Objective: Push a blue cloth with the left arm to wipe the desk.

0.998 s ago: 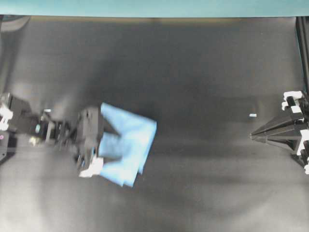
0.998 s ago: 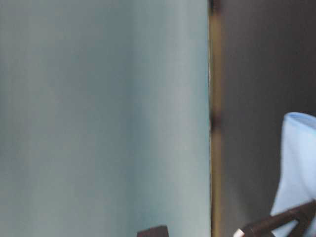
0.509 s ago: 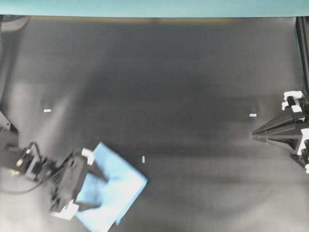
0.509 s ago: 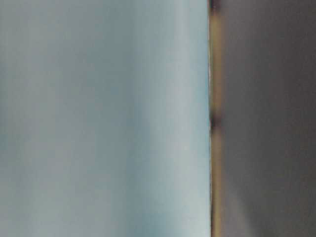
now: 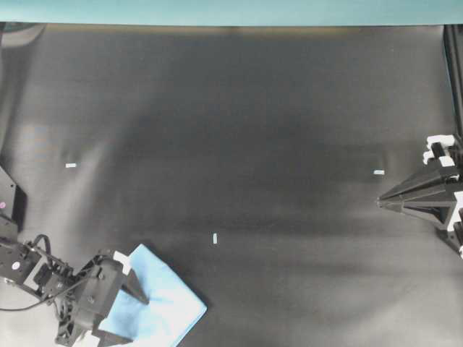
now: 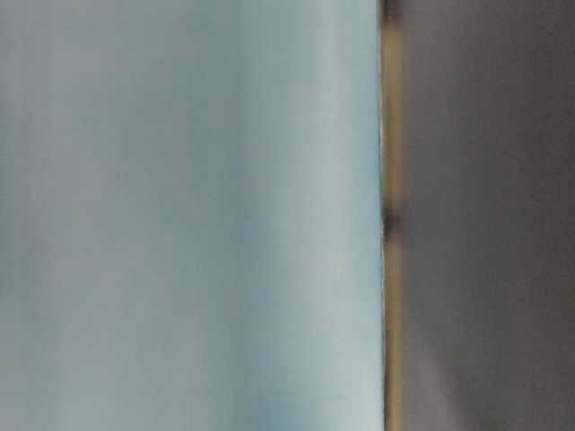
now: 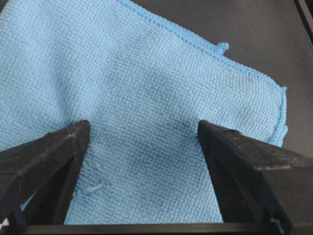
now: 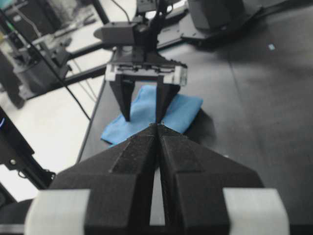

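Left end effector [image 5: 133,316] spread on blue cloth [image 5: 163,307], matte black desk [image 5: 253,130], teal edge strip [image 5: 231,11], right end effector [image 5: 379,203] pressed together.

Worktop [image 5: 253,108]: matte black, spreading wide, a teal strip [image 5: 231,11] running along its far edge.
Blue cloth [image 5: 163,307]: lying flat near the worktop's near-left corner.
Tape marks [image 5: 215,238]: three small white bits sitting well apart on the surface.
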